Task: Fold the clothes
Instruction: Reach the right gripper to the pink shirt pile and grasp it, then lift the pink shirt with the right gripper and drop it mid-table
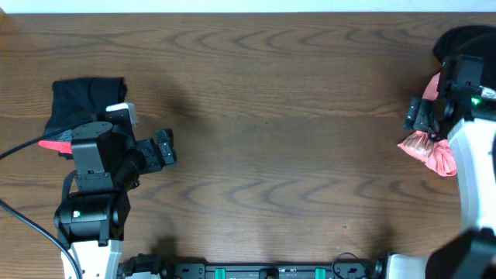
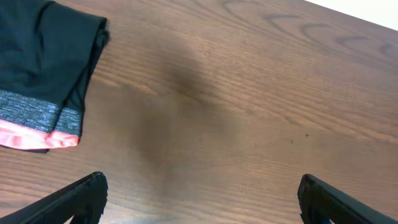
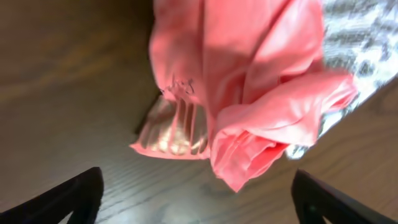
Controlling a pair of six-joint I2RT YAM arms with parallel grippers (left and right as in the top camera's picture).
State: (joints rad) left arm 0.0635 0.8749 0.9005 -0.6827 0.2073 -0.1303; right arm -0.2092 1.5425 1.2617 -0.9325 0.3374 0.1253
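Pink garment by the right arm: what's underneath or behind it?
Behind the pink garment, a white cloth with grey print peeks out at upper right; bare table lies beyond its lower folds. How far the printed cloth runs underneath is hidden.

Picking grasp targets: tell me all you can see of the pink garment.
Thin, smooth, slightly shiny salmon fabric: the pink garment is bunched in a crumpled heap of folds, one pleated edge fanned flat on the table. It lies near the table's right edge, beside the right arm. A white, grey-printed cloth lies against it. The right hand is open, fingers clear of it.
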